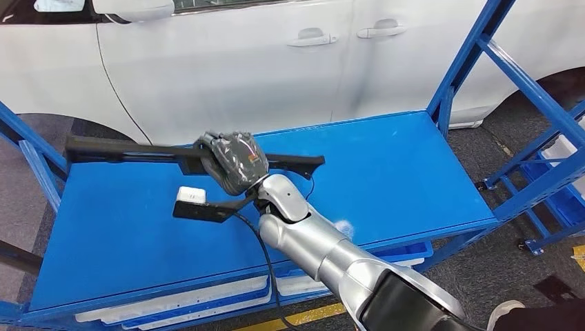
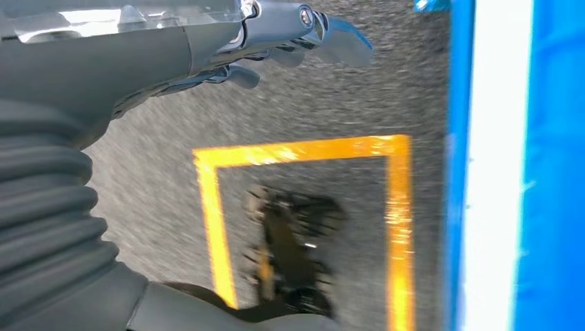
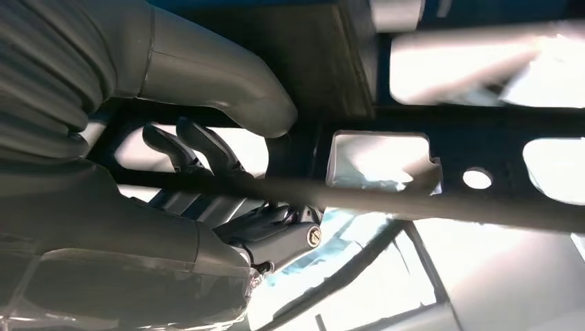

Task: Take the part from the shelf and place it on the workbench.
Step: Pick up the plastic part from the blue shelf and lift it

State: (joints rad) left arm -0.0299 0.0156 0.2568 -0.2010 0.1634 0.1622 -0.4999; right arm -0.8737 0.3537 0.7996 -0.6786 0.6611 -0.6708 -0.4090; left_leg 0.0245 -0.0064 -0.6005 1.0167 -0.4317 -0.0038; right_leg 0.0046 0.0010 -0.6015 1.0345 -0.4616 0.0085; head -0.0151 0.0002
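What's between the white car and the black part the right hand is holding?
In the head view, just bare blue shelf top separates the black part from the white car.

One long black part (image 1: 124,149), two robot hands (image 1: 232,162) (image 2: 207,41), one blue surface (image 1: 400,172), one white car (image 1: 276,55)

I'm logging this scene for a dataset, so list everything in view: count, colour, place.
Part: one, black, long frame-like piece, held over the shelf top.
Shelf: one, blue metal rack with a flat top, in front of the robot.
Trays: several, white, on the level under the shelf top.
Car: one, white, behind the shelf.
Floor marking: one, yellow tape outline, on the grey floor.
Second rack: one, blue, on the right.
Right hand: one, grey, grips the part near its middle.
Left hand: one, grey, hangs over the floor, holding nothing.
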